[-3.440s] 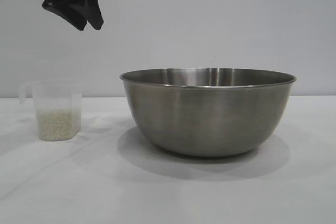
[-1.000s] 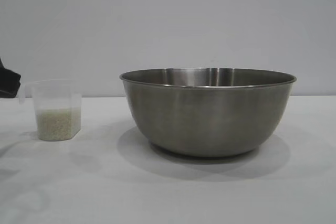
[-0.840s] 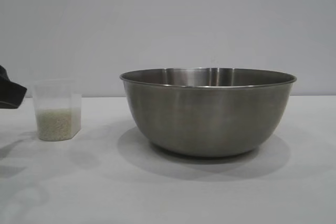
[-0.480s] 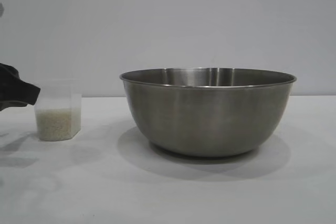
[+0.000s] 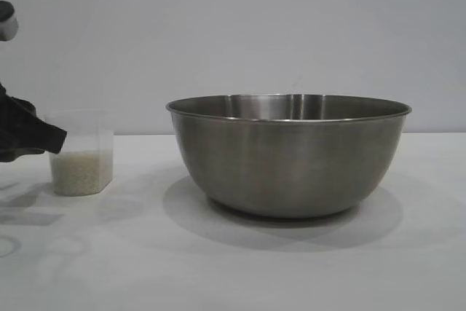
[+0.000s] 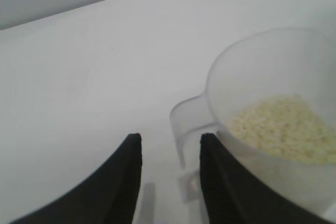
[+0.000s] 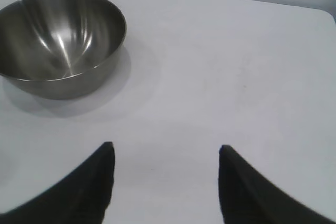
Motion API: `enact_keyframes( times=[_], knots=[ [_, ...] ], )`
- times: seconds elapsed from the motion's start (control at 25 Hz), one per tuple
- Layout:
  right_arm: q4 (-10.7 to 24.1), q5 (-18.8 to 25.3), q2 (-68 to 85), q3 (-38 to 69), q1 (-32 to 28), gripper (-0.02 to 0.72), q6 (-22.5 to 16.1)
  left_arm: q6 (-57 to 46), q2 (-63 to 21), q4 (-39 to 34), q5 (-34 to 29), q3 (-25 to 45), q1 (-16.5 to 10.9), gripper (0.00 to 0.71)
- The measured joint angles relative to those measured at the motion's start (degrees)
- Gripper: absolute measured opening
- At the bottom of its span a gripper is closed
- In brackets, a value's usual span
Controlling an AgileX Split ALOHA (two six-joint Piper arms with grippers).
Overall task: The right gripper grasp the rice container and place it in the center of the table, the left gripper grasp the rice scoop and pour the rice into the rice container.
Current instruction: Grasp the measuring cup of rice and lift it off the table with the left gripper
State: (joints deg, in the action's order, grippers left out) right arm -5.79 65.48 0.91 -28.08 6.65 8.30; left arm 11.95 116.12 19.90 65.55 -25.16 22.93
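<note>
The white-clothed table (image 5: 240,274) carries the rice container (image 5: 288,154), a broad brushed-steel bowl with a rolled rim, standing empty mid-table. Near the left edge stands the frosted rice scoop (image 6: 262,124), part-filled with rice (image 6: 283,129). The left gripper (image 6: 168,153), fingers narrowly apart, straddles the scoop's handle. The right gripper (image 7: 165,166) hangs wide, well off the bowl.

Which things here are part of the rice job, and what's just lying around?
Part of the job:
steel bowl
plastic cup
rice
left gripper, open at the cup's handle
right gripper, open, away from the bowl
table

Lying about:
nothing else visible
</note>
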Motion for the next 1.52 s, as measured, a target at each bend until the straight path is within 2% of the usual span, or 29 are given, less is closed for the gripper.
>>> enact_keyframes(
  times=[0.44, 0.52, 0.64, 0.84, 1.24, 1.52],
  knots=[
    [0.00, 0.00, 0.00, 0.00, 0.00, 0.371, 0.00, 0.60, 1.98, 0.09, 0.00, -3.49, 0.00, 0.216],
    [0.00, 0.00, 0.00, 0.00, 0.00, 0.371, 0.00, 0.60, 1.98, 0.09, 0.00, -4.07, 0.00, 0.085],
    [0.00, 0.00, 0.00, 0.00, 0.00, 0.371, 0.00, 0.65, 2.01, -0.43, 0.00, -4.80, 0.00, 0.000],
    [0.00, 0.00, 0.00, 0.00, 0.00, 0.371, 0.00, 1.83, 2.01, -3.48, 0.00, -5.25, 0.00, 0.000],
    [0.00, 0.00, 0.00, 0.00, 0.00, 0.371, 0.00, 20.11, -6.01, -12.01, -0.75, -5.49, 0.00, 0.000],
    [0.00, 0.00, 0.00, 0.00, 0.00, 0.371, 0.00, 30.39, -8.13, -19.49, -0.77, -11.04, 0.00, 0.000]
  ],
)
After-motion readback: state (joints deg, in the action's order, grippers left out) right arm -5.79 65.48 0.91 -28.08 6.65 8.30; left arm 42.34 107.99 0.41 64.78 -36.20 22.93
